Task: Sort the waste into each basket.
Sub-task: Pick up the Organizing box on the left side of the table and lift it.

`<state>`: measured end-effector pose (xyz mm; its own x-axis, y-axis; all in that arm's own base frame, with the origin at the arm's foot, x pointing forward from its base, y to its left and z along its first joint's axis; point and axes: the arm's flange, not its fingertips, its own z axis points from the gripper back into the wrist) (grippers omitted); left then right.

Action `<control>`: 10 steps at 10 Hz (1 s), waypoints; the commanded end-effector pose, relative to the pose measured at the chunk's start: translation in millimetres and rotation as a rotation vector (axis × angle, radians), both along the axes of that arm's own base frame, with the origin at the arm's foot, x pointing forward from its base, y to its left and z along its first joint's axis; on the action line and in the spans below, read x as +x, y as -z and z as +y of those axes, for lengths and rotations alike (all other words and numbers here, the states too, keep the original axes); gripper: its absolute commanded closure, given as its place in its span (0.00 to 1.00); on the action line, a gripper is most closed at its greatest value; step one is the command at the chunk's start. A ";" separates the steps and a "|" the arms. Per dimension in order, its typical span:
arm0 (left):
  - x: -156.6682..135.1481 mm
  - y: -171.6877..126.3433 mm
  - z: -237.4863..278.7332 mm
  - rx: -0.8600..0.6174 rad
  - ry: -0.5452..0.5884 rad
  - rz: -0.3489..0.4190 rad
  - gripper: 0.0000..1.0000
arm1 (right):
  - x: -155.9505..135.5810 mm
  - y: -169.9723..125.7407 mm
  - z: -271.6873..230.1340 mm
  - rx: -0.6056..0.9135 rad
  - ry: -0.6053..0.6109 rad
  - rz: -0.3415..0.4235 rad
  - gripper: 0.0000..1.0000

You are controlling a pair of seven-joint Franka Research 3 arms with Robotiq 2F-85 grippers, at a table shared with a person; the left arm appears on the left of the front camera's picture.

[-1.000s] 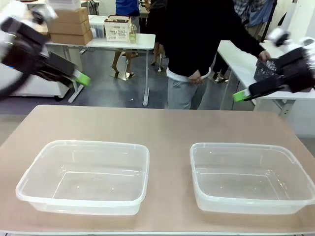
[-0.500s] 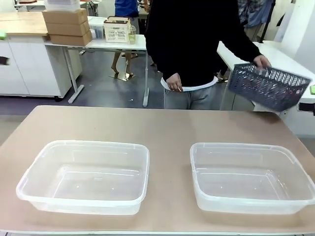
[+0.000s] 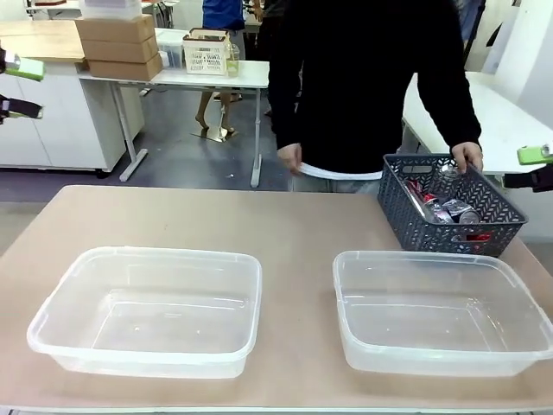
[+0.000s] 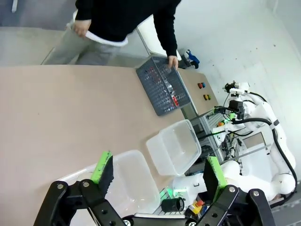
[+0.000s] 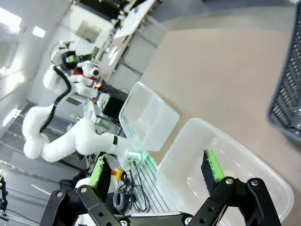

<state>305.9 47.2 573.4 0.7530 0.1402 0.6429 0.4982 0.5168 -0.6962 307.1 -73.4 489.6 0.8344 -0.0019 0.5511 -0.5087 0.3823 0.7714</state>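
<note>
At the upper left edge of the front view, the left gripper hangs in the air above the floor beside the table, its green-padded jaws spread wide and holding nothing. In the lower left, the left clear tub sits on the table with nothing in it. At the top centre a person in a black top stands at the far edge, one hand on the far rim of a dark blue-grey lattice basket that rests on the table at the right. In the lower right, just in front of that basket, stands the right clear tub, also bare inside. The waste lies inside the lattice basket: red cans and silver ones. At the right edge the right gripper is well above the basket's rim, just beside it, jaws parted and gripping nothing.
</note>
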 end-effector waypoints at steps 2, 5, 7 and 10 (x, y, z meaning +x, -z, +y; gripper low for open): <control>2.6 1.0 2.9 -0.012 0.005 -0.025 0.00 | 1.8 0.6 -3.9 0.020 0.002 -0.033 0.00; -8.9 -5.3 -3.3 0.201 0.077 0.047 0.00 | 12.5 -40.3 92.4 -0.008 -0.016 0.072 0.00; -46.8 -15.3 -33.8 0.688 0.217 0.120 0.00 | 8.2 -53.0 261.4 -0.162 -0.188 0.161 0.00; -67.2 21.8 -89.6 1.115 0.339 0.229 0.00 | 7.1 -6.9 374.0 -0.327 -0.288 0.227 0.00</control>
<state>240.8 -31.3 563.6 0.8116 -0.5064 0.2913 0.5689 0.7985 -0.1970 272.3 299.1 504.1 0.8703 0.3788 0.3149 -0.4679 0.4357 0.7689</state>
